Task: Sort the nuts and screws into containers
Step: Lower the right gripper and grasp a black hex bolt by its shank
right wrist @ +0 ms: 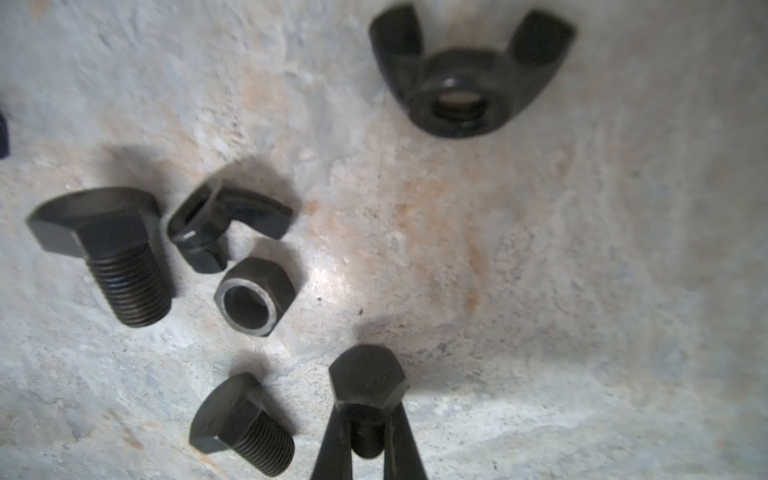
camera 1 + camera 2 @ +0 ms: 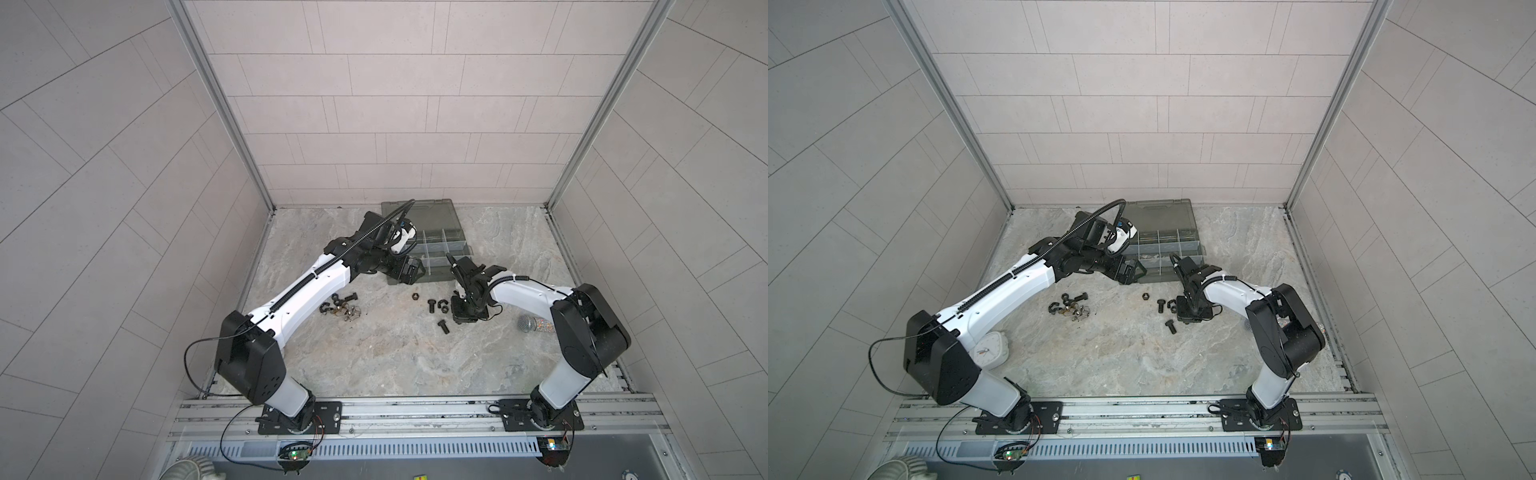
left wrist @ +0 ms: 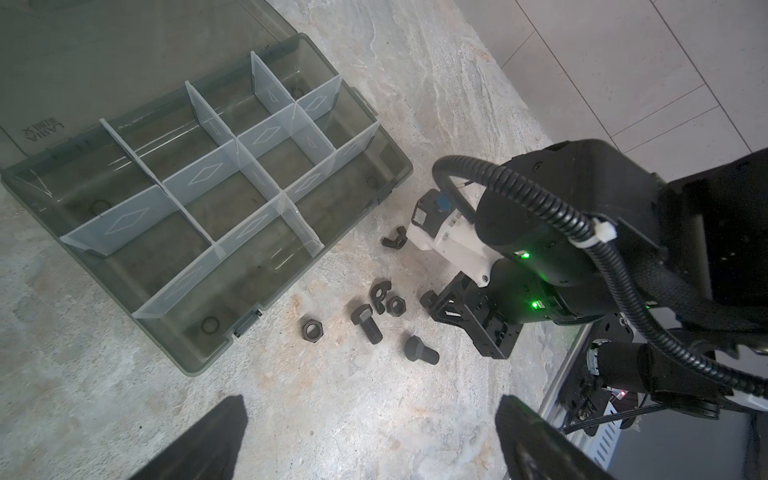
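threaded black hex-head screw (image 1: pixel 368 376) (matte) between slim dark fingers (image 1: pixel 336 440)

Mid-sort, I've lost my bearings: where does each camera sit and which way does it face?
Top views: overhead by the base rail, facing down toward the back wall; left arm, right arm, organizer case.
Left wrist: on the left arm, looking down at the case and table; open left pincer, plus the right arm.
Right wrist: close over the table; right pincer shut on a screw.
Shared: both wrist views show the hex nut; both top views show nearly the same scene.
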Action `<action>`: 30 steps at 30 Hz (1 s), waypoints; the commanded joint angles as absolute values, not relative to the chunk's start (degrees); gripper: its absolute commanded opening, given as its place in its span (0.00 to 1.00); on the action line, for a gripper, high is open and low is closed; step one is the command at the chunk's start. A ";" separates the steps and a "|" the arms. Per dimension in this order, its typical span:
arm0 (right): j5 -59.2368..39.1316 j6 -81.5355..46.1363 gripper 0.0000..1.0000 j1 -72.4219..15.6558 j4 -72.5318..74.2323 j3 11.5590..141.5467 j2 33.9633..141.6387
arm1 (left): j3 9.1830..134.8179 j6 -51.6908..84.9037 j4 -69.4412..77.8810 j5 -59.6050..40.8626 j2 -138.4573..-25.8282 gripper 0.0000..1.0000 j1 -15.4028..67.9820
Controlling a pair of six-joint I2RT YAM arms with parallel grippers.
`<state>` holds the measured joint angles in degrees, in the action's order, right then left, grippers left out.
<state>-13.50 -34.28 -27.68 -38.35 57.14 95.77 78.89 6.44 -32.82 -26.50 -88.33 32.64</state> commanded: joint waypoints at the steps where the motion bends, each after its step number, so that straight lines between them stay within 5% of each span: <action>1: -12.83 -33.16 0.00 -27.24 -40.73 58.62 94.34 | 80.90 6.41 -32.15 -25.52 -88.52 1.00 32.87; 30: -15.30 -29.54 0.00 -24.22 -44.95 61.37 90.99 | 80.88 8.17 -31.86 -24.04 -88.95 1.00 32.86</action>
<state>-15.16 -30.17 -24.67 -42.65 59.42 93.17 79.29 8.08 -32.53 -25.10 -88.40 32.64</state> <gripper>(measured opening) 0.077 0.994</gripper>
